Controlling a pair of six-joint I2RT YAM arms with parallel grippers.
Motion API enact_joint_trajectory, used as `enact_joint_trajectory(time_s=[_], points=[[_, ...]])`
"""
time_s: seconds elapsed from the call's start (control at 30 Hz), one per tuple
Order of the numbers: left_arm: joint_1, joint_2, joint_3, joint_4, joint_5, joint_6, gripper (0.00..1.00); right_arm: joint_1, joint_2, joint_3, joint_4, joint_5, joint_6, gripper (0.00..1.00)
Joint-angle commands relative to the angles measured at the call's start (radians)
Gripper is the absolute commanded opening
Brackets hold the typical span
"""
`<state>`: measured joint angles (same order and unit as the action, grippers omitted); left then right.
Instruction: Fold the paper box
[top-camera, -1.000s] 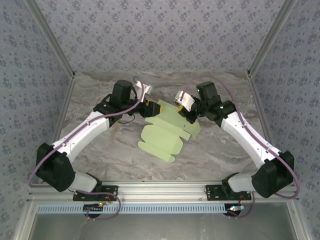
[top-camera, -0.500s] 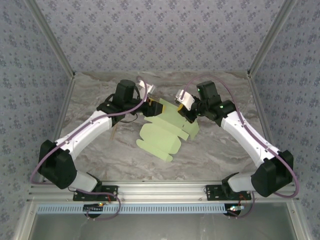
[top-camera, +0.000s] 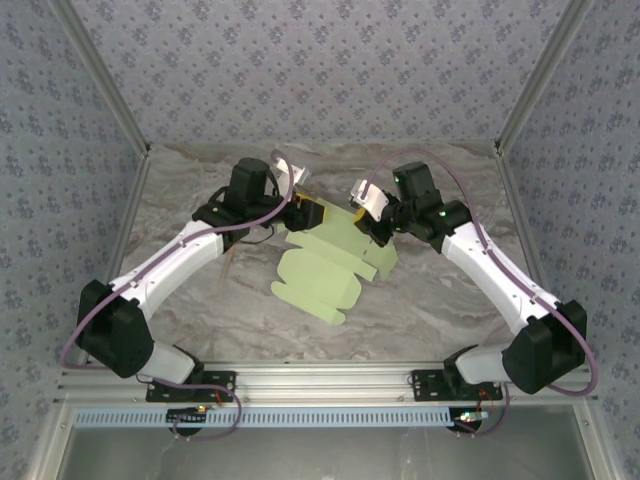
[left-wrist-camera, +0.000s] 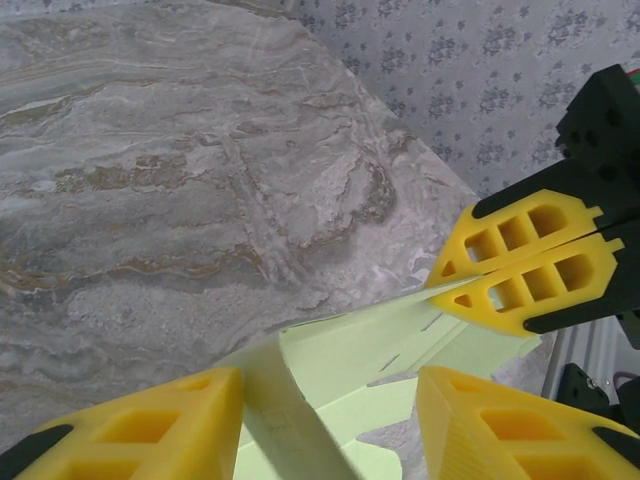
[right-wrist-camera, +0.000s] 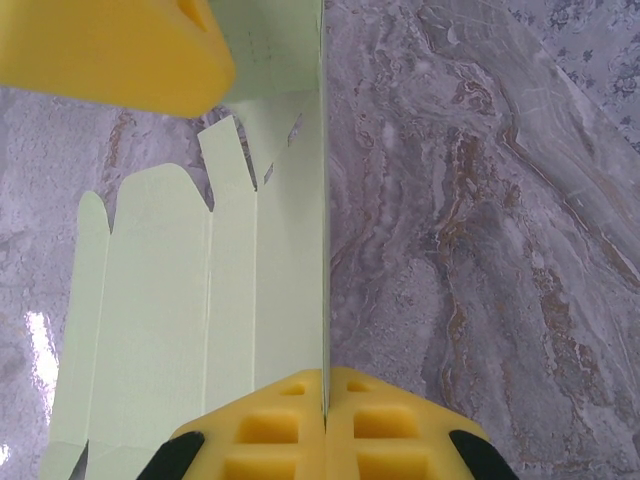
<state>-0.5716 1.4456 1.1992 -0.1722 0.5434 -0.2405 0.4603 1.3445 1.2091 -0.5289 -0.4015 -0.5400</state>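
Left fingers (left-wrist-camera: 130, 430) edged inward, half-open astride paper box (top-camera: 320, 275); right fingers (right-wrist-camera: 280, 430) pinch its edge.

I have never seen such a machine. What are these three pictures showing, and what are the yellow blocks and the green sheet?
These are two robot arms fixed at the near edge of a marble table. One picture looks down from above; the other two come from a camera on each wrist, so the yellow blocks are fingers. The green sheet is an unfolded paper box, lying mostly on the table. The right hand is shut on its raised edge. The left hand is open, a lifted flap between its fingers.
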Motion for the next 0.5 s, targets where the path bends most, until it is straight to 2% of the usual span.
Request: enact_joint_trajectory(time_s=[0.0,0.47], points=[[-0.011,0.002,0.010,0.069,0.066,-0.016,0.47,-0.003,0.016,0.024,0.013,-0.017,0.026,0.00],[-0.023,0.050,0.035,0.080,0.079,-0.023,0.47,0.009,0.021,0.007,0.047,-0.055,0.045,0.00]])
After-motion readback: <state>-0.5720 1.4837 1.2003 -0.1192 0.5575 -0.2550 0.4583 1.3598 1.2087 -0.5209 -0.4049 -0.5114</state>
